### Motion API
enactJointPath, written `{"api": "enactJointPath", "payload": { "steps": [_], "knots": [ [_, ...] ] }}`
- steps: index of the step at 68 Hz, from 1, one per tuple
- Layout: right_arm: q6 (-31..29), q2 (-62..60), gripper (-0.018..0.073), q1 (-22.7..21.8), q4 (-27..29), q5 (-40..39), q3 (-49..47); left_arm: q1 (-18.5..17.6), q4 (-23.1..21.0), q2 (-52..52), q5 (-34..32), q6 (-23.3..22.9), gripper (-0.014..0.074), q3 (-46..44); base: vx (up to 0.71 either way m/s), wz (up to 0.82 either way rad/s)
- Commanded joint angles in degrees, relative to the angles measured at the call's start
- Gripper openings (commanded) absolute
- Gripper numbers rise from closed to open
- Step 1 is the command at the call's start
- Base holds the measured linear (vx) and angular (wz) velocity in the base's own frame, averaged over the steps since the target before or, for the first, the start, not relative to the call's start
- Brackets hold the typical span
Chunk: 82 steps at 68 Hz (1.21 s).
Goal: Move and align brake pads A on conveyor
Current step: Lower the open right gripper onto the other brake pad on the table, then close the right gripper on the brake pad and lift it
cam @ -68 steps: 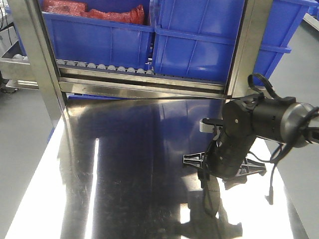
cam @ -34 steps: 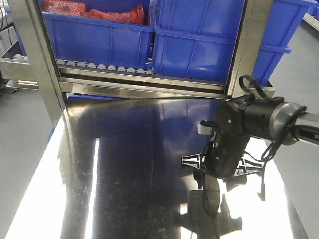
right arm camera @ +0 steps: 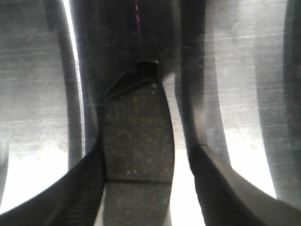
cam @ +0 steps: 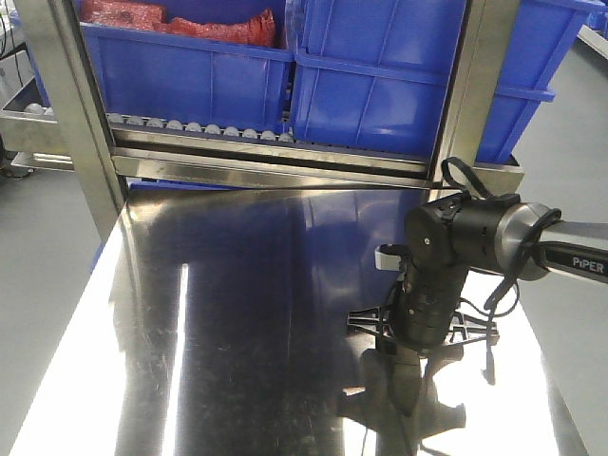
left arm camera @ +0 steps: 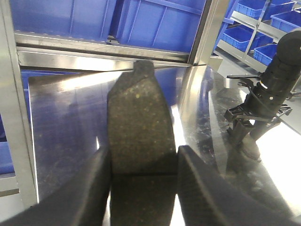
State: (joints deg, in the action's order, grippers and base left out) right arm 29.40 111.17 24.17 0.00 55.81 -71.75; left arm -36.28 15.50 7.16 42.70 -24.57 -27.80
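In the left wrist view, my left gripper is shut on a dark grey brake pad that sticks out forward above the shiny steel tabletop. The right wrist view shows a second brake pad between the fingers of my right gripper. It rests against the left finger, with a bright gap to the right finger, so this gripper is open. From the front, the right gripper points down close to the tabletop at its right side, with the pad showing below it.
Blue plastic bins stand on a roller rack behind the steel tabletop. Steel uprights frame the rack. More blue bins fill shelves at the far right.
The right arm has come down a little and settled more upright over the table's right side. Its gripper stays low, near the steel surface.
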Motion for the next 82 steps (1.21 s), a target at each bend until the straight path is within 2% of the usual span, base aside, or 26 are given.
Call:
{"api": "enactJointPath", "payload": {
  "steps": [1,10,21,29,34,49,60,68,82],
  "knots": [
    [-0.6,-2.3,0.0217,0.0,0.0,-0.7,-1.4,-0.2,0.9,0.5,-5.7,-0.1,-0.0006,-1.5,0.00,0.00],
    [-1.8,-4.0,-0.0019,0.0,0.0,-0.9,-1.4,-0.2,0.9,0.5,-5.7,-0.1,-0.0006,-1.5,0.00,0.00],
    [-8.4,-10.1,-0.0011,-0.2,0.0,-2.5,-1.2,-0.2,0.9,0.5,-5.7,-0.1,-0.0006,-1.5,0.00,0.00],
    [-10.6,-15.9,-0.0006,-1.6,-2.5,-2.6,-1.2,-0.2,0.9,0.5,-5.7,-0.1,-0.0006,-1.5,0.00,0.00],
    [-12.2,-19.4,-0.0005,-3.8,-3.1,-2.5,-1.2,-0.2,0.9,0.5,-5.7,-0.1,-0.0006,-1.5,0.00,0.00],
    [-22.5,-30.1,-0.0004,-10.5,-3.0,-1.9,-0.2,-0.2,0.9,0.5,-5.7,-0.1,-0.0006,-1.5,0.00,0.00],
    [-23.8,-40.2,-0.0004,-14.4,-3.2,-9.5,8.9,-0.2,0.9,0.5,-5.7,-0.1,-0.0006,-1.5,0.00,0.00],
    [-25.4,-47.6,-0.0004,-14.9,-3.5,-16.2,16.4,-0.2,0.9,0.5,-5.7,-0.1,-0.0006,-1.5,0.00,0.00],
    [-27.6,-60.1,-0.0004,-14.9,-3.0,-21.9,27.0,-0.2,0.9,0.5,-5.7,-0.1,-0.0006,-1.5,0.00,0.00]
  ]
}}
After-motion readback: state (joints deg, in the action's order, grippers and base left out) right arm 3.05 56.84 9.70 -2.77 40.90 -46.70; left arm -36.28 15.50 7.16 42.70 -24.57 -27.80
